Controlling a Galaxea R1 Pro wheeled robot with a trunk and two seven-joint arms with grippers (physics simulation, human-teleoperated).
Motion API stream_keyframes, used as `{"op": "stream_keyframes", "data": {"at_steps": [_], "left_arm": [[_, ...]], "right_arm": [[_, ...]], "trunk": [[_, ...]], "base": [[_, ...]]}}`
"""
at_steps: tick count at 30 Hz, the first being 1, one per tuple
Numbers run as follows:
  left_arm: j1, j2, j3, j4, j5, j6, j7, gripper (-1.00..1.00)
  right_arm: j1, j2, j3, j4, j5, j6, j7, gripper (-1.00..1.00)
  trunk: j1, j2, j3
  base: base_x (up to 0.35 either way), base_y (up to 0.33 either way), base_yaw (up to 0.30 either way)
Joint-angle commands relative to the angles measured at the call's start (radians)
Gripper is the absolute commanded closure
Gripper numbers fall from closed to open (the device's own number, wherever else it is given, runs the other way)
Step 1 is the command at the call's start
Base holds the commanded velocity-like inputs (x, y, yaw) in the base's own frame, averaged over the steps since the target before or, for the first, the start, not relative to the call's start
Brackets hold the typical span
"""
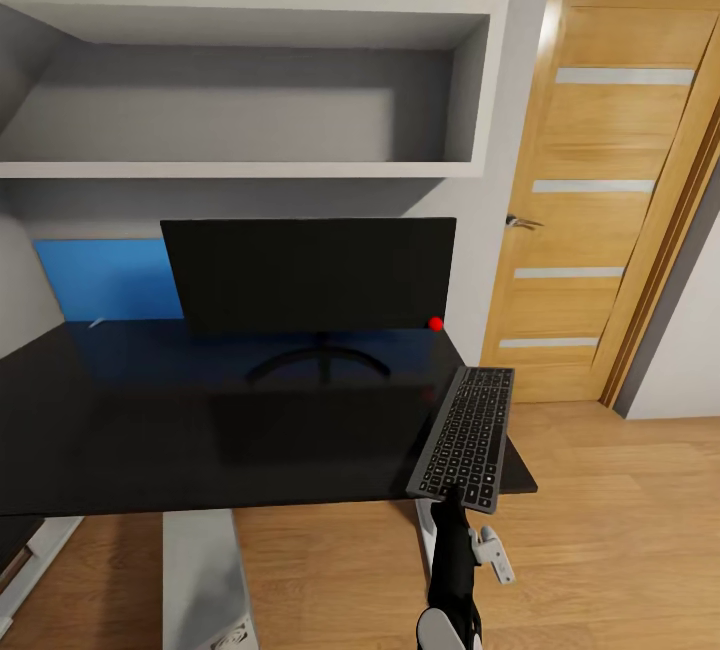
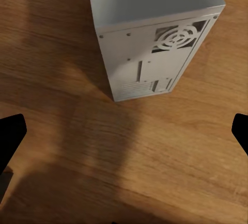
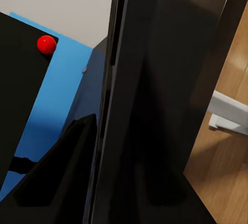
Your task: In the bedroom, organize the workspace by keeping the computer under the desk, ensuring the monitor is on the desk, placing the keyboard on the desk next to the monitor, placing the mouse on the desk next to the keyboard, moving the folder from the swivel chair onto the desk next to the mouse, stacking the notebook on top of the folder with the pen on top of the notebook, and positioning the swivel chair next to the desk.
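Folder (image 1: 105, 278): bright blue, upright against the wall at the back left of the desk (image 1: 150, 430), partly behind the monitor; its colour reflects in the glossy black top. A small pale object lies on the desk just in front of it, too small to identify.

Computer (image 2: 155, 43): white-grey tower standing on the wood floor (image 2: 129, 157), rear panel with round fan grille facing the left wrist camera. In the head view its top (image 1: 200, 570) shows beneath the front edge of the desk.

Left end effector (image 2: 126, 139): open wide, dark fingertips (image 2: 10, 136) at opposite edges of the wrist view, nothing between them; it hangs over the floor, apart from the computer.

Monitor (image 1: 310, 275): wide black screen, upright at the desk's middle, thin curved stand, red dot at its lower right corner.

Keyboard (image 1: 465, 438): dark keys in a silvery frame, at the right end of the desk, long axis running front to back, near end projecting past the front edge.

Right end effector (image 1: 452, 505): at the keyboard's near end; whether it grips cannot be told.

Door (image 1: 610, 180): light wood with pale horizontal strips, right of the desk.

Shelves (image 1: 250, 20): grey, on the wall above the monitor.
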State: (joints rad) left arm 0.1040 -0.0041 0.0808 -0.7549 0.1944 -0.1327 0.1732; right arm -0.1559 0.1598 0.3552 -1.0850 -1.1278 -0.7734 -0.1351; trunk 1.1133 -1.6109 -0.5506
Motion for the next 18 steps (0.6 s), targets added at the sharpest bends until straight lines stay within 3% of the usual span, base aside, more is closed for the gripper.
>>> {"op": "stream_keyframes", "data": {"at_steps": [1,18], "left_arm": [[0.000,0.000,0.001,-0.001,0.010,-0.002,0.000,-1.00],[0.001,0.000,0.001,-0.001,0.010,-0.003,0.000,-1.00]], "right_arm": [[-0.001,0.000,0.002,0.002,-0.053,-0.010,-0.049,1.00],[-0.001,-0.001,0.002,0.001,-0.053,-0.010,-0.051,1.00]], "trunk": [[0.000,0.000,-0.001],[0.000,0.000,-0.001]], "base": [[0.000,0.000,0.000],[0.000,0.000,0.000]]}}
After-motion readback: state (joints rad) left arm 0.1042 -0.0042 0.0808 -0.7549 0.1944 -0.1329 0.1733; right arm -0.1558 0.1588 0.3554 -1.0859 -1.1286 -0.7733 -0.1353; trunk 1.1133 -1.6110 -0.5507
